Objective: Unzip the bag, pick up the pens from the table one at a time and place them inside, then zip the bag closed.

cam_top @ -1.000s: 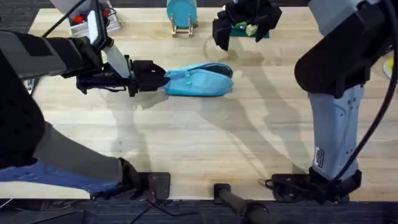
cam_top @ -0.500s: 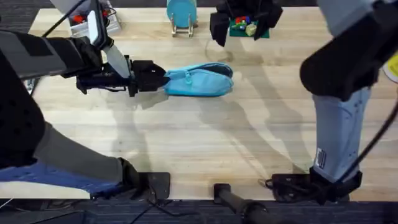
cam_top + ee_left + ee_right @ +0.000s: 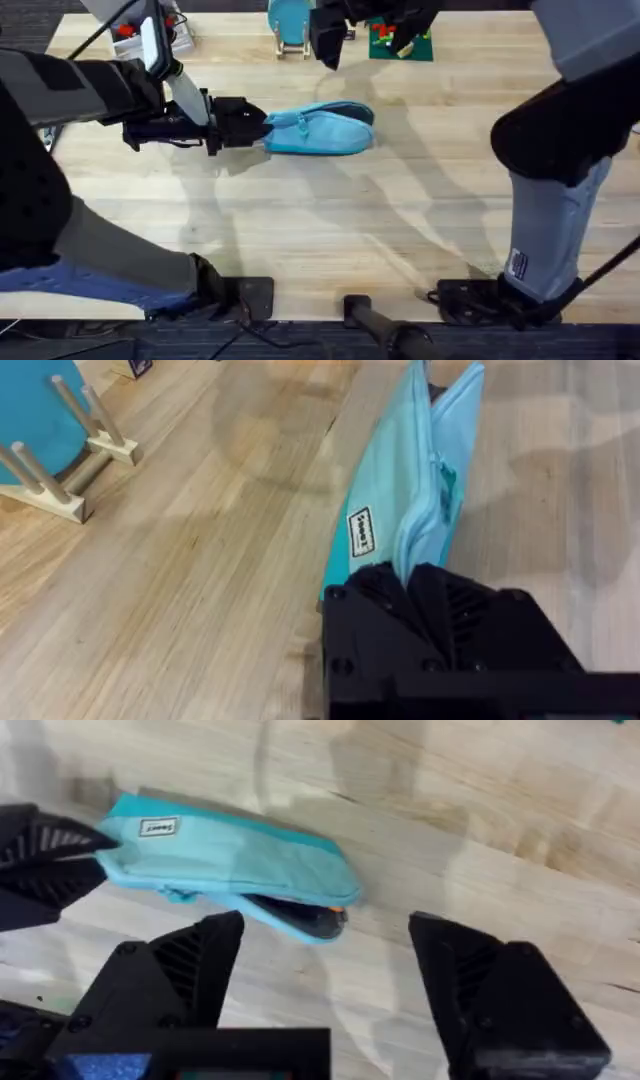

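The light blue bag [image 3: 322,131] lies on the table [image 3: 330,230] a little left of centre. My left gripper [image 3: 245,125] is shut on its left end, seen close in the left wrist view at the bag [image 3: 410,490], where the black fingers [image 3: 415,600] pinch the fabric. The bag's zipper is open at the right end [image 3: 300,915]. Something dark with an orange bit [image 3: 337,909], likely the pens, shows inside the mouth. My right gripper [image 3: 362,22] hovers high over the far edge, open and holding nothing, with the bag [image 3: 230,855] below it.
A round light blue disc on a wooden stand [image 3: 292,25] is at the far edge, also seen as the stand [image 3: 45,470] in the left wrist view. A green tray with small coloured pieces [image 3: 405,42] lies beside it. Red clutter [image 3: 128,30] sits at the far left corner.
My right gripper has moved left along the far edge, toward the disc stand. The left gripper and the bag have not moved.
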Robot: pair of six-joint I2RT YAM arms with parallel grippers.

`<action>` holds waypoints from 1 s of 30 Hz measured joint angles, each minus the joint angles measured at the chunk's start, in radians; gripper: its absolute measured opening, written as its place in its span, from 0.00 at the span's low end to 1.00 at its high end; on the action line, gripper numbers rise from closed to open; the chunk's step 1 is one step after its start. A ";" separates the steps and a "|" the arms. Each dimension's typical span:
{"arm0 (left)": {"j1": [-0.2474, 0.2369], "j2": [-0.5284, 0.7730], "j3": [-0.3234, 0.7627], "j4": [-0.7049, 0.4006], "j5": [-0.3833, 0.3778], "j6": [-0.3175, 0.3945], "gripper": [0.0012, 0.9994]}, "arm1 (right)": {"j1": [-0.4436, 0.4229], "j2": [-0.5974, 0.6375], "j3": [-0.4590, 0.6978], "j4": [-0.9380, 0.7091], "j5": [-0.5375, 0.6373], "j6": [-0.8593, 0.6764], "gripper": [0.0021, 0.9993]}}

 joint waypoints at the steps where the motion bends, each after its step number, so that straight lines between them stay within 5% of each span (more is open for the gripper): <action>1: 0.000 0.000 0.000 0.000 0.000 0.000 0.04 | 0.006 -0.001 0.000 0.000 0.000 -0.001 1.00; 7: 0.000 0.000 0.000 0.000 0.000 0.000 0.04 | 0.016 -0.050 -0.046 0.000 -0.003 -0.002 1.00; 18: 0.000 0.000 0.000 0.000 -0.003 0.000 0.04 | 0.025 -0.223 -0.341 0.000 -0.001 0.084 1.00; 30: 0.000 0.000 0.000 0.000 -0.003 0.000 0.04 | 0.163 -0.244 -0.441 0.000 0.008 0.135 1.00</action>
